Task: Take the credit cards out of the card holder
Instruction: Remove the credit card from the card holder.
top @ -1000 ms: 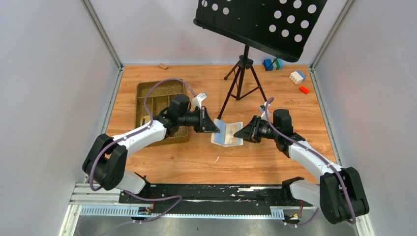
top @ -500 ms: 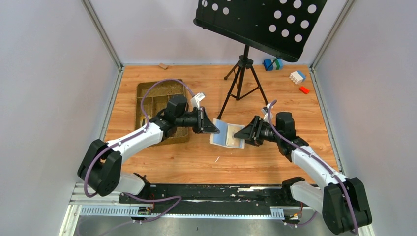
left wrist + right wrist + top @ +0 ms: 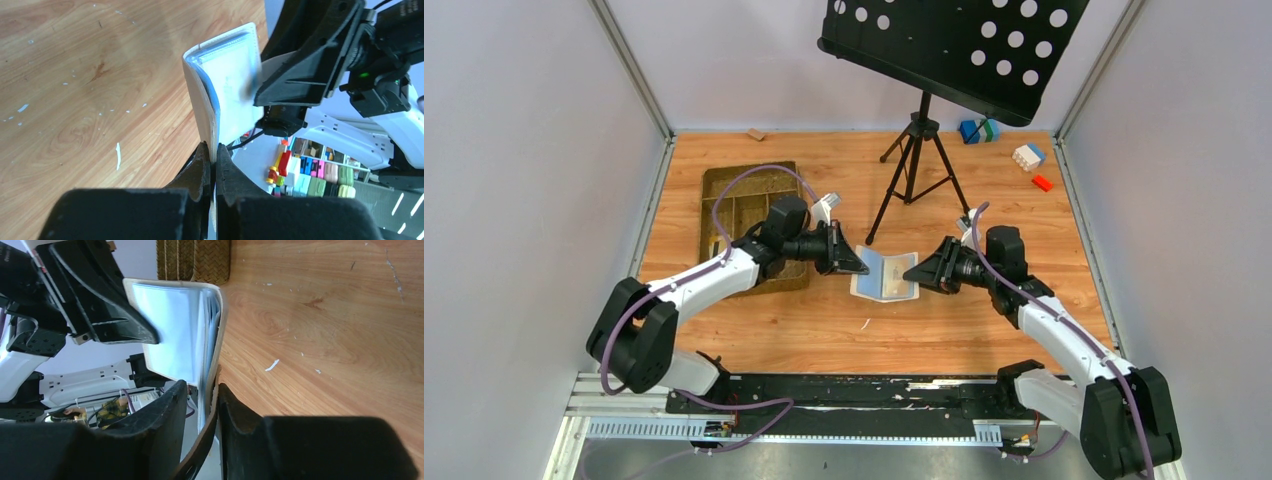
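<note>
One card holder [image 3: 227,95] in left claw [image 3: 214,154]

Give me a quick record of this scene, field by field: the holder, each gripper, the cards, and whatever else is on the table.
card holder: held open between both grippers, light blue inside showing
left gripper: shut on the holder's left flap
right gripper: fingers on either side of the right flap; firm grip unclear
credit cards: none visible outside the holder
other items: woven tray far left, music stand behind, toy bricks far right
</note>
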`<move>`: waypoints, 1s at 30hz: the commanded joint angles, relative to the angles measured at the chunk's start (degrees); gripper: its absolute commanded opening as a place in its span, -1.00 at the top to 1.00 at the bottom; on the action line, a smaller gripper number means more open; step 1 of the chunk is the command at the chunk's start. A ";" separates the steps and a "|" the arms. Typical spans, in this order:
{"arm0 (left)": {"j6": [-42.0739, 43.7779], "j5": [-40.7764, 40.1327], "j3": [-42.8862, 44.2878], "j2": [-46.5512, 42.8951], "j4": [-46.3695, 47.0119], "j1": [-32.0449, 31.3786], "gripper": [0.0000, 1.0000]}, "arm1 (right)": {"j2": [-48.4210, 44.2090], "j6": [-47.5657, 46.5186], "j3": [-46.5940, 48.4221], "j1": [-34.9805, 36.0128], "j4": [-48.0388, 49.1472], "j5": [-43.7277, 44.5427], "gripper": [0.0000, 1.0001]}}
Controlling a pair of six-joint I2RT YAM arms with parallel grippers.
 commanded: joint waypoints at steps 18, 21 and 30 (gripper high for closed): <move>-2.39 3.19 2.55 3.22 5.48 -0.11 1.00 | -0.52 3.92 2.62 -0.06 8.03 -2.94 0.86; -2.82 3.59 2.85 3.57 5.82 -0.35 1.00 | 0.17 4.36 3.31 0.06 9.70 -3.89 0.95; -2.65 3.95 3.57 4.82 5.85 -1.48 1.00 | 1.00 5.68 3.67 1.54 12.12 -4.55 1.00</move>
